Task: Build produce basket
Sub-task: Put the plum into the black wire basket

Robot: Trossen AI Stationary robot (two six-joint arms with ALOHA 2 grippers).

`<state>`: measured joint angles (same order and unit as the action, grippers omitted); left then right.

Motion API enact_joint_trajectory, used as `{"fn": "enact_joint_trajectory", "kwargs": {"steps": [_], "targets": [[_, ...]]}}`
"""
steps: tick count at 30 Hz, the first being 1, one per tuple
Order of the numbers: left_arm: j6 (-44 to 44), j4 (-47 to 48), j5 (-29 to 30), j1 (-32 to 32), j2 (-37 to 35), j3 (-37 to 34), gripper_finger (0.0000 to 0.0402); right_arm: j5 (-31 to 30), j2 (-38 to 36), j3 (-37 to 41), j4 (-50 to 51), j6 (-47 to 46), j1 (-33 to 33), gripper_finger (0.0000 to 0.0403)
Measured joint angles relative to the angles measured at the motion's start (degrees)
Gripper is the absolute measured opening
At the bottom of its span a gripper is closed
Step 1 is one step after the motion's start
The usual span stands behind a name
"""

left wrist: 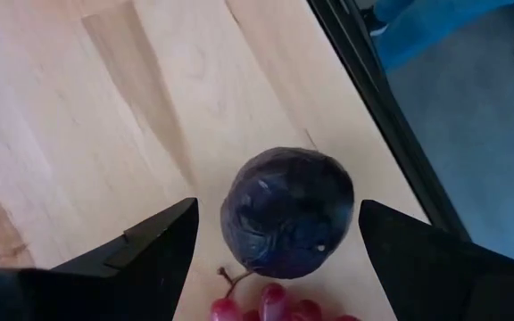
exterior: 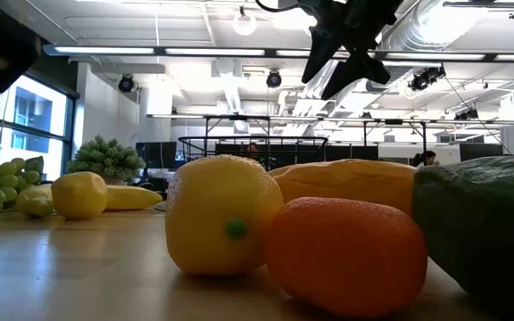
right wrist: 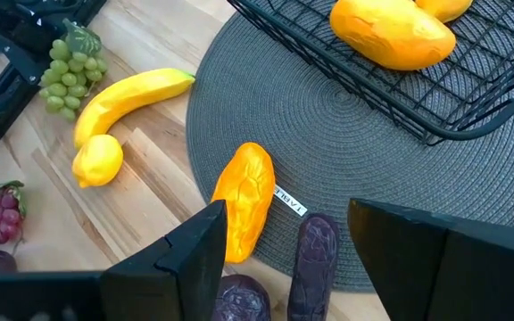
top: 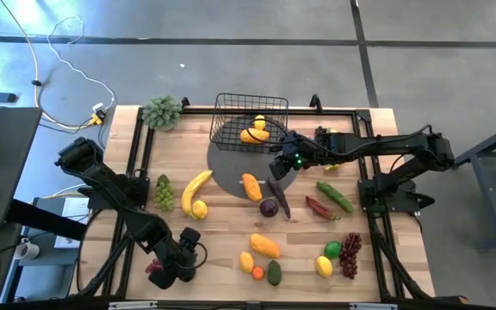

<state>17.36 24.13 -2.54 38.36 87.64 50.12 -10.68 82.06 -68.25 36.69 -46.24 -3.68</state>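
My left gripper (left wrist: pixel 277 210) stands open near the table's near left corner (top: pixel 179 258), pointing steeply down. Its fingers flank a dark purple round fruit (left wrist: pixel 288 214) on the wood without touching it, and red grapes (left wrist: pixel 270 308) lie right beside that fruit. My right gripper (right wrist: pixel 286 214) hangs open and empty above the round mat's right part, beyond an orange mango (right wrist: pixel 244 209) and an eggplant (right wrist: pixel 315 259). The black wire basket (top: pixel 248 120) rests on the mat's far part and holds yellow-orange fruits (right wrist: pixel 391 36).
Loose produce lies across the table: banana (top: pixel 196 185), lemon (top: pixel 199 208), green grapes (top: pixel 164 192), cucumber (top: pixel 334 196), chili (top: pixel 319 207), purple grapes (top: pixel 350 254), and a near-edge cluster of mango, lemons and avocado (top: pixel 265 258). A leafy bunch (top: pixel 162 112) sits far left.
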Motion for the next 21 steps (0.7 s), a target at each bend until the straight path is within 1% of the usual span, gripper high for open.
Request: {"fn": "enact_joint_trajectory", "kwargs": {"steps": [4,14,21], "targets": [[0.0,-0.4,-2.2,-0.1,1.7,0.0,0.0300,0.0,0.0,0.0,0.1,0.0,0.0,0.0215],[1.4,-0.4,-2.0,-0.8,3.7,0.0,0.0300,0.0,0.0,0.0,0.4,0.1,0.0,0.0215],[2.3,-2.3,-3.1,-1.0,5.6,0.0,0.0300,0.0,0.0,0.0,0.7,0.0,0.0,0.0215]]}}
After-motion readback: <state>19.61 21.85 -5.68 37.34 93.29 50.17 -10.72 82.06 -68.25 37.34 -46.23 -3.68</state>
